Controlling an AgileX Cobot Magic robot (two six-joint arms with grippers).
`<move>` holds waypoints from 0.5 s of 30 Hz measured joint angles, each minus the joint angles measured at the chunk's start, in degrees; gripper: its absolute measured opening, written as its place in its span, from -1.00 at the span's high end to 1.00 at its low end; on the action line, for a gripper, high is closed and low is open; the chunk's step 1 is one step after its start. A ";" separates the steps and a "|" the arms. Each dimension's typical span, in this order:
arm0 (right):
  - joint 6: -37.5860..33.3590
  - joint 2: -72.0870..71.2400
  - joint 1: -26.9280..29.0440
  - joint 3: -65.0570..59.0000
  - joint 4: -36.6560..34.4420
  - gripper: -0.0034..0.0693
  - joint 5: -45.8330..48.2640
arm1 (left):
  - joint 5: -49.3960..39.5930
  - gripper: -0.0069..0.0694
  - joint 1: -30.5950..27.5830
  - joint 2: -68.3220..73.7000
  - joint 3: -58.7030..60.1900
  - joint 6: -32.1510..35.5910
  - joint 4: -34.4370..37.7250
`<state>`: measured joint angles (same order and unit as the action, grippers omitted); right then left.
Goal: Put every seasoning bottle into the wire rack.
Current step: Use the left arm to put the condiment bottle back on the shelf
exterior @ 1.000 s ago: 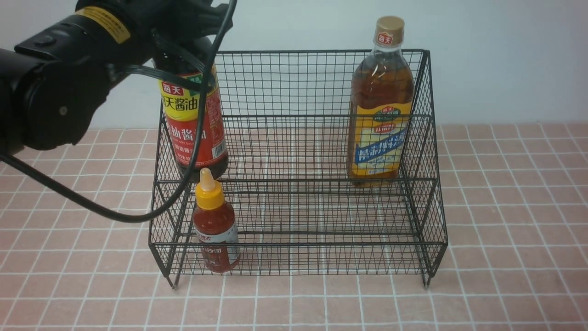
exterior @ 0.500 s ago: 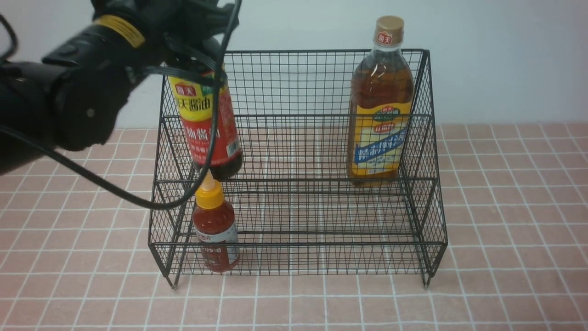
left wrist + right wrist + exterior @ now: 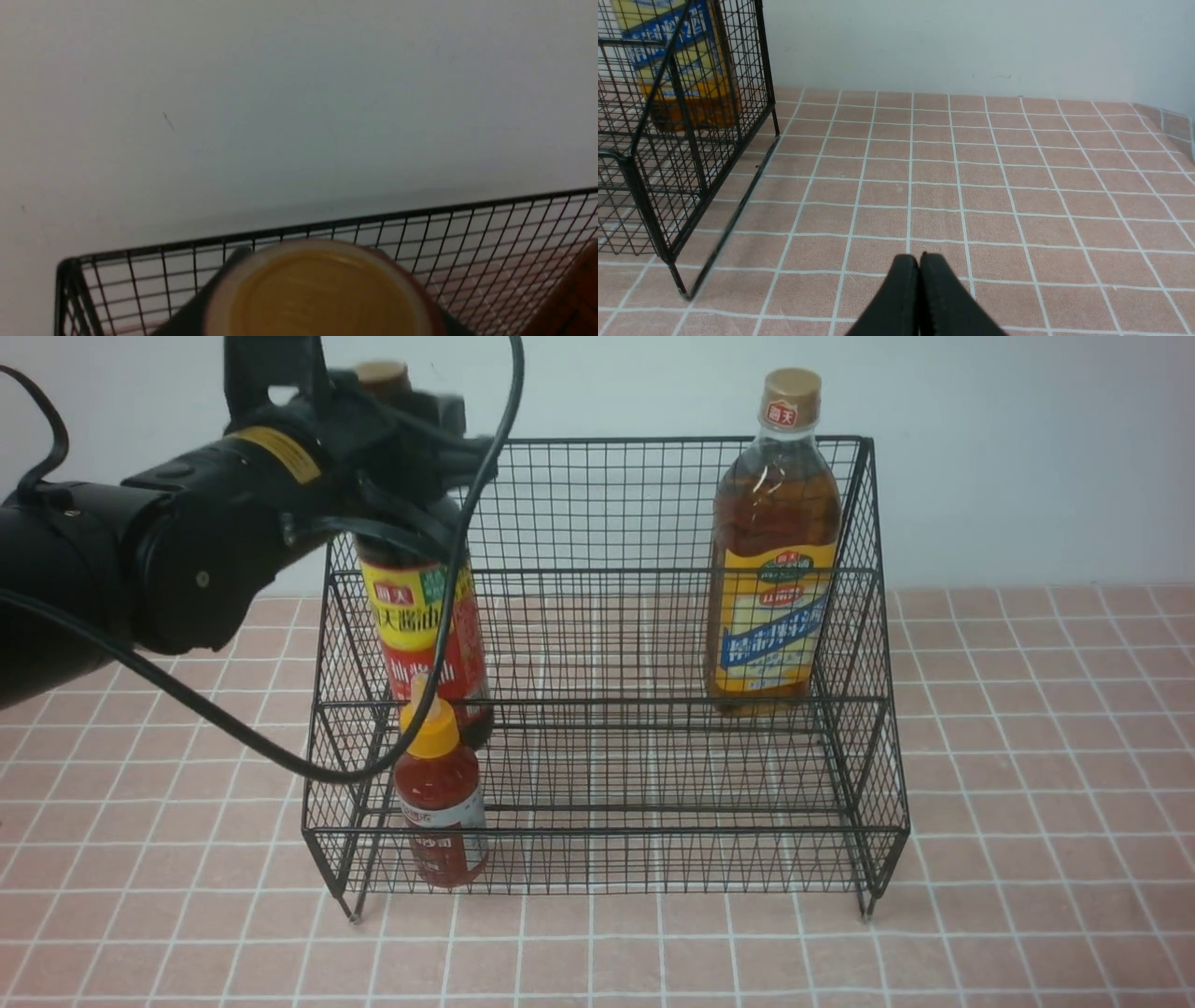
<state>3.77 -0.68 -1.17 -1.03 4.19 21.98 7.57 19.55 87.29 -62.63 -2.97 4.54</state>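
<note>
Front view: a black wire rack point(image 3: 607, 663) with two stepped tiers stands mid-frame on a pink tiled surface point(image 3: 1027, 803) before a pale wall. At 10 o'clock the black left arm reaches in, and its left pincer point(image 3: 397, 439) grips the neck of the soy bottle point(image 3: 429, 635) (red and yellow label), which hangs upright inside the rack's left end, its base at about the upper tier's level; whether it touches the wire cannot be told. Just in front and below, at 7 o'clock, the small red bottle point(image 3: 441, 803) with a yellow nozzle cap stands on the lower tier. At 2 o'clock the tall amber bottle point(image 3: 770, 560) stands on the upper tier at the right end, well apart from the other two.

Left wrist view: a blurred tan cap point(image 3: 322, 294) fills 6 o'clock, with the rack's top edge point(image 3: 327, 224) behind it and wall beyond.

Right wrist view: the right pincer point(image 3: 919, 298) sits at 6 o'clock, its tips pressed together and holding nothing, over bare tiles. The rack's corner point(image 3: 682, 140) and the amber bottle's label point(image 3: 677, 60) show at 10 o'clock.
</note>
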 joint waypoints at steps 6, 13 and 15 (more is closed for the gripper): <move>0.00 0.00 0.00 0.00 0.00 0.95 0.00 | -6.38 0.14 0.00 0.24 0.00 0.00 0.00; 0.00 0.00 0.00 0.00 0.00 0.95 0.00 | -8.26 0.14 0.00 1.34 0.00 0.05 -0.19; 0.00 0.00 0.00 0.00 0.00 0.95 0.00 | -8.77 0.14 0.04 1.39 0.00 0.05 -0.24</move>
<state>3.77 -0.68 -1.17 -1.03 4.19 21.98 -1.20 19.60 88.68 -62.63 -2.93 4.30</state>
